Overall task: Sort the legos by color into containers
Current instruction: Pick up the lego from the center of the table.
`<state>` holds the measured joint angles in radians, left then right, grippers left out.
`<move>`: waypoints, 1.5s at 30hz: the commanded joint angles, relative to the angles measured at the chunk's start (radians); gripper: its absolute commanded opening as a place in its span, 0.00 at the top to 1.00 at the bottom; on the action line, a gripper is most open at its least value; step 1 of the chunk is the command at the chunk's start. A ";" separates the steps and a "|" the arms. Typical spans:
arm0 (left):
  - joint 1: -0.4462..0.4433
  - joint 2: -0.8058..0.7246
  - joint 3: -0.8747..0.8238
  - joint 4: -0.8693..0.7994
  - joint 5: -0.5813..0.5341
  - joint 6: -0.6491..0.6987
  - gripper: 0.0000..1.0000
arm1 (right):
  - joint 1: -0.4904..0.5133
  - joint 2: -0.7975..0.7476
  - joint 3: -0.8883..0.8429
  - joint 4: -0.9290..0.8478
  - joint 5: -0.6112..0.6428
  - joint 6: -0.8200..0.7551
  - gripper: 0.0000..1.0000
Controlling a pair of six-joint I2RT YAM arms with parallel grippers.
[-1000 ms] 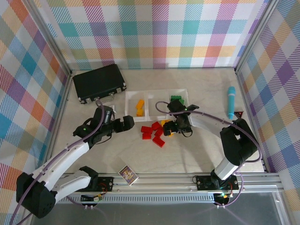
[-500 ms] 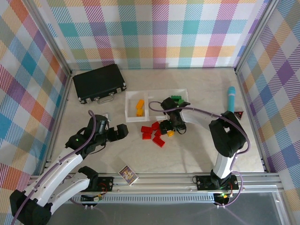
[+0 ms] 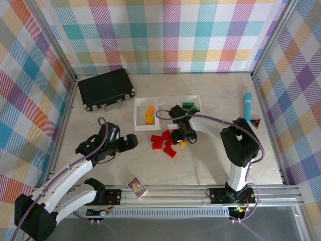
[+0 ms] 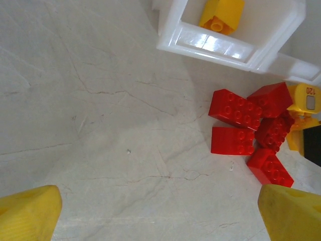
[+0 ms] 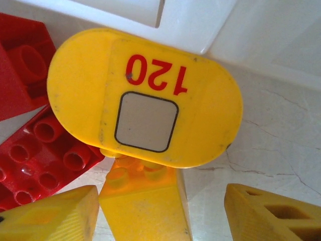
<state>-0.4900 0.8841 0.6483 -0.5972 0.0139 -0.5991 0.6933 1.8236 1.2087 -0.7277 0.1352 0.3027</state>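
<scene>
My R gripper [image 5: 163, 216] sits w/ fingers apart round a yellow lego [image 5: 140, 201] by the red legos [image 3: 163, 142], near the trays [image 3: 136, 120], to grab it; L gripper [image 4: 160, 216] waits wide open.

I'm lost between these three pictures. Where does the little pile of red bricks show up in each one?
Top view: the pile of red studded plastic bricks lies mid-table, just on the arms' side of the clear plastic trays.
Left wrist: right of centre.
Right wrist: left edge, beside a yellow oval piece marked 120.
Shared landmark: the trays' whitish rim.
</scene>
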 commanded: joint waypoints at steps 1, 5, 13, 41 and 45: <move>-0.007 -0.005 -0.013 0.006 0.001 -0.017 0.00 | 0.008 0.015 0.020 -0.032 0.026 0.006 0.35; -0.007 -0.034 -0.005 -0.012 -0.012 -0.013 0.00 | 0.008 0.017 0.018 -0.030 0.031 0.012 0.38; -0.007 -0.079 0.014 -0.034 -0.031 -0.008 0.00 | 0.013 0.014 0.033 -0.041 0.030 0.022 0.48; -0.007 -0.150 0.056 -0.146 -0.146 -0.033 0.00 | 0.058 -0.043 0.431 -0.077 -0.002 0.059 0.76; -0.007 -0.169 0.022 -0.132 -0.137 -0.046 0.00 | 0.059 0.075 0.579 -0.055 -0.037 0.053 0.77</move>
<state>-0.4900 0.7399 0.6842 -0.7082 -0.1074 -0.6239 0.7467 1.8290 1.7149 -0.7948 0.1448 0.3580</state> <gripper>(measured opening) 0.997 0.306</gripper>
